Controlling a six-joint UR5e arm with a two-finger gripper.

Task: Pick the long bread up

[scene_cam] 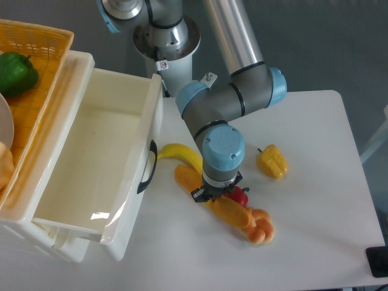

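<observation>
The long bread (234,213) is a smooth orange-tan loaf, seen diagonally against the white table (315,200). One end shows at the left by the banana, and the other end is by the knotted roll. My gripper (216,195) points straight down over the loaf's middle. The blue wrist hides the fingers, so I cannot tell whether they are open or closed on the bread. I also cannot tell whether the bread is lying on the table or held above it.
A yellow banana (177,154) lies just left of the wrist. A knotted bread roll (261,228) lies below the loaf's right end. A small red item (240,196) sits beside the gripper. A yellow pepper (272,161) lies to the right. A white bin (100,163) and an orange basket (36,66) with a green pepper (16,73) stand at the left.
</observation>
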